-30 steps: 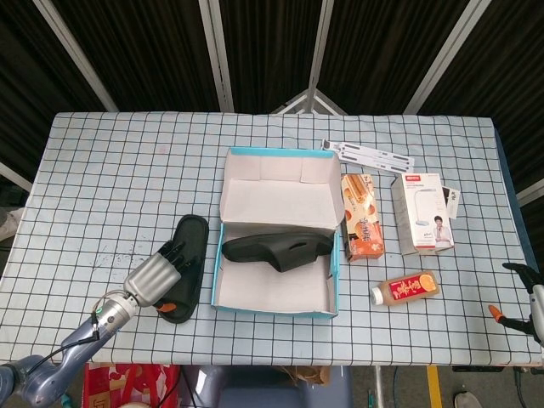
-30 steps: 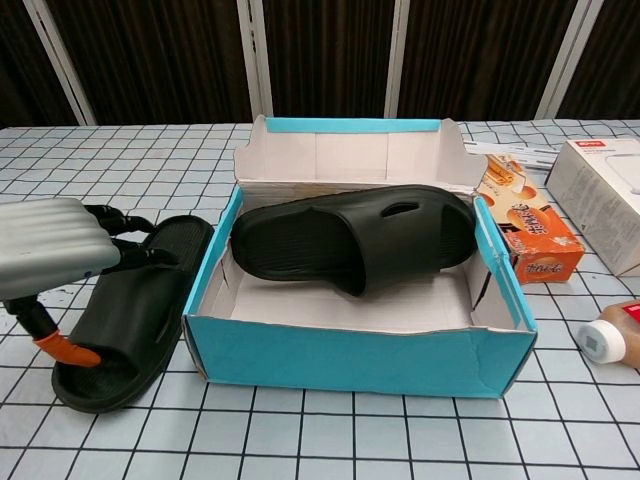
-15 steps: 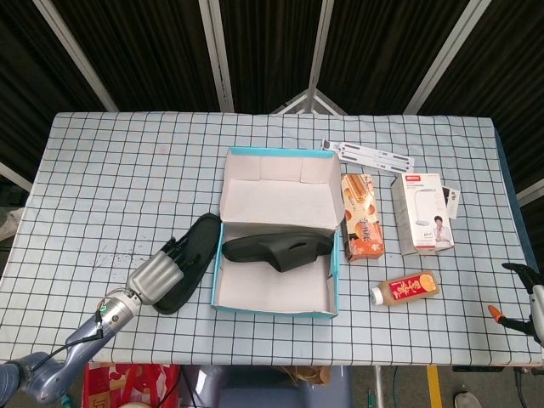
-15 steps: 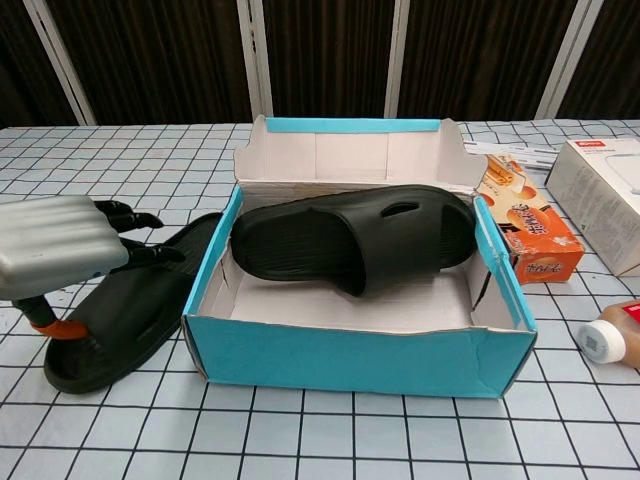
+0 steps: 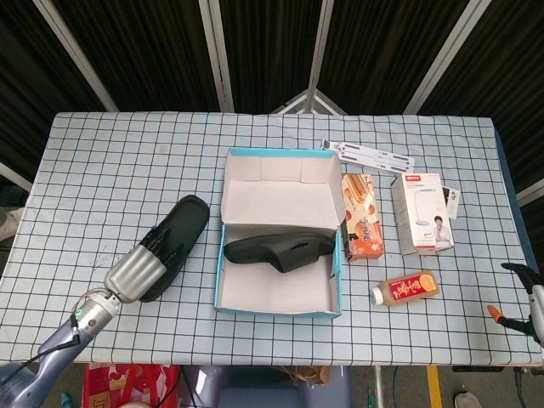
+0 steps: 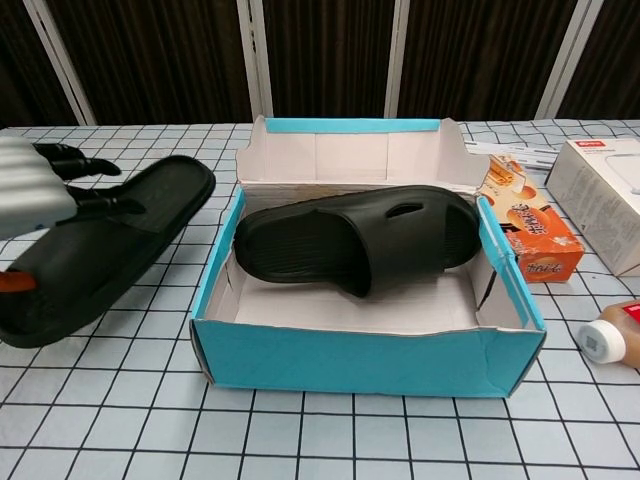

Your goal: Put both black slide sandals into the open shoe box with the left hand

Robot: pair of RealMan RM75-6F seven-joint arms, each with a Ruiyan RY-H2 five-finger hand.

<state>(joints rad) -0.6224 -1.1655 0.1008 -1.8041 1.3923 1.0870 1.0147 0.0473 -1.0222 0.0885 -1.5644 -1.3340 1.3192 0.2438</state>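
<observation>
The left hand [image 5: 133, 274] grips one black sandal [image 5: 174, 242], tilted, left of the open shoe box [image 5: 279, 297]; the other sandal [image 5: 280, 249] lies inside.

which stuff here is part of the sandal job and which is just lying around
Job: left hand gripping the lifted sandal; second sandal in the open shoe box.

Lying about: snack box, white carton, bottle, white strip.

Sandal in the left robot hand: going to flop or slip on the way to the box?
The sandal probably stays stiff: it juts past the left robot hand without sagging. It looks like light moulded foam. Held near one end, it may pivot or slip.
</observation>
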